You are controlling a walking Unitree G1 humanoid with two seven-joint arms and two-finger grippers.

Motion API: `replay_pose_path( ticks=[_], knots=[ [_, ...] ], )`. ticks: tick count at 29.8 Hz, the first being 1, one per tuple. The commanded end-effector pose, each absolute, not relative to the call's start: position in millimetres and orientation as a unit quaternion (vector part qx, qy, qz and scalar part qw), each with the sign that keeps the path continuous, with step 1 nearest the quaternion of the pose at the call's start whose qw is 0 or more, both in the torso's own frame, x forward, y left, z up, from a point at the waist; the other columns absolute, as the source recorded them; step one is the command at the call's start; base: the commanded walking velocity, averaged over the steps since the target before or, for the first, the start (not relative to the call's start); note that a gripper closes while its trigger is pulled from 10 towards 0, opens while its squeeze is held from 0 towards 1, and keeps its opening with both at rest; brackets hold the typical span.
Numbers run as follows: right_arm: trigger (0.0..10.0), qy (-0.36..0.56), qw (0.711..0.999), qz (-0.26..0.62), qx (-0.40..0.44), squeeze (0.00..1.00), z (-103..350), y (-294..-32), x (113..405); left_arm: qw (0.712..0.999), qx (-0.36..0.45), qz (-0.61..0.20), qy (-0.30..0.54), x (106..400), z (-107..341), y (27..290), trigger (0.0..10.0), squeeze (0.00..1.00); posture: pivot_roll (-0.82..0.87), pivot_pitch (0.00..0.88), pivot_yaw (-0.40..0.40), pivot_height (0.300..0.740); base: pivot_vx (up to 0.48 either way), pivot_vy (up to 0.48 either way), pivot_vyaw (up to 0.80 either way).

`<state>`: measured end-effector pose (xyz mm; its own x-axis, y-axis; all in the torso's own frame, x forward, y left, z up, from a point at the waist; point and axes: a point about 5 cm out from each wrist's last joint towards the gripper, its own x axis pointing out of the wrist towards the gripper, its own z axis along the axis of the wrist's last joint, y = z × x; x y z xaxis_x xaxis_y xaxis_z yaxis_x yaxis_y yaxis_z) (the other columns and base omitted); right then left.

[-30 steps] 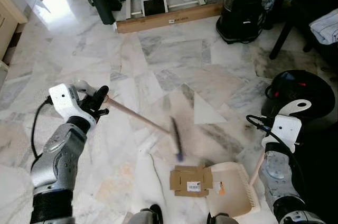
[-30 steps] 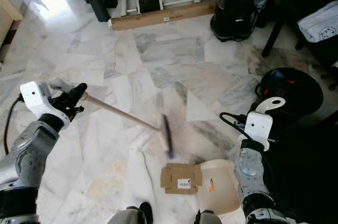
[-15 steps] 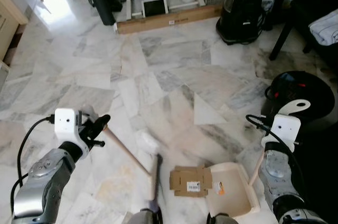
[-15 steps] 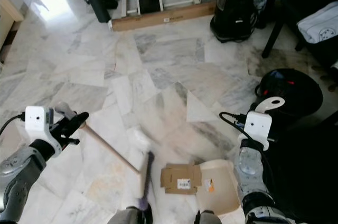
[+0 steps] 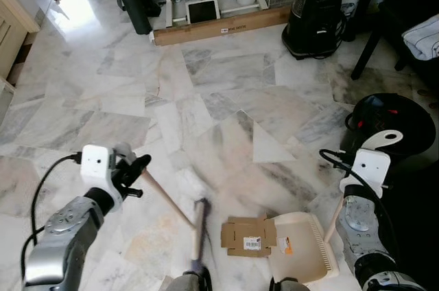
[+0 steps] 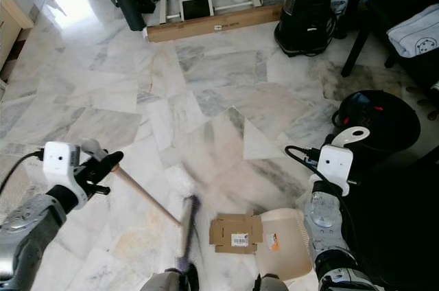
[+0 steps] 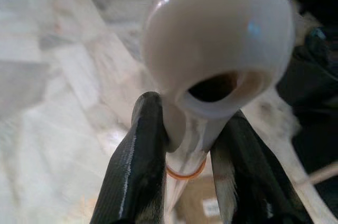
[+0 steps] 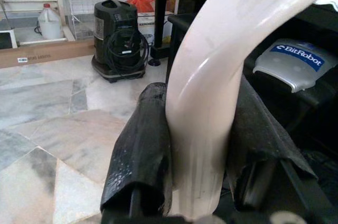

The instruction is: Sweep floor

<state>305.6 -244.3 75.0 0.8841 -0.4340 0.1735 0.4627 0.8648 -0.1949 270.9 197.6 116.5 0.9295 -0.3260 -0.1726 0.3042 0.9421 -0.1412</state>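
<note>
My left gripper [image 5: 134, 169] is shut on the end of a broom's beige handle [image 5: 168, 200]. The handle slopes down to the dark broom head [image 5: 199, 233], blurred, just left of a flat piece of cardboard [image 5: 247, 235] on the marble floor. A cream dustpan [image 5: 302, 247] lies right of the cardboard, touching it. Its pale handle [image 5: 333, 219] rises to my right gripper [image 8: 198, 155], which is shut on it. In the left wrist view the black fingers [image 7: 138, 166] clamp the broom's rounded cream handle end [image 7: 216, 49].
A black vacuum cleaner [image 5: 315, 9] and a long cardboard box [image 5: 219, 25] stand at the back. A round black device [image 5: 391, 123] sits on the right, beside dark furniture legs [image 5: 367, 37]. My feet [image 5: 188, 281] show at the bottom edge.
The broom head has swung from above the cardboard down and left to its left side. My left arm pulled back towards me, then shifted slightly right. The dustpan has stayed in place.
</note>
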Motion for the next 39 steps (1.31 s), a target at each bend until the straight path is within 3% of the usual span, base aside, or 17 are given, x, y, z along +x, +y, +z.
replay_pose_path(
  ticks=[1,13,18,26,39],
  knots=[
    [10.0,-0.008,0.966,-0.226,-0.127,0.00,53,-245,293,0.975,-0.059,-0.166,0.137,266,102,199,10.0,0.00,0.13,0.214,0.139,0.740,0.000,0.000,0.00],
    [10.0,-0.008,0.965,-0.227,-0.127,0.00,52,-245,292,0.965,-0.035,-0.183,0.186,253,88,206,10.0,0.00,0.12,0.195,0.143,0.740,0.000,0.000,0.00],
    [10.0,-0.007,0.966,-0.228,-0.125,0.00,54,-245,295,0.975,0.004,-0.154,0.163,255,100,224,10.0,0.00,0.13,0.199,0.144,0.740,0.000,0.000,0.00],
    [10.0,-0.004,0.966,-0.227,-0.122,0.00,54,-242,297,0.972,0.038,-0.167,0.158,257,110,227,10.0,0.00,0.14,0.202,0.144,0.740,0.000,0.000,0.00],
    [10.0,0.000,0.966,-0.230,-0.119,0.00,54,-242,299,0.930,0.006,-0.277,0.241,250,100,214,10.0,0.00,0.15,0.209,0.148,0.740,0.000,0.000,0.00]
  ],
)
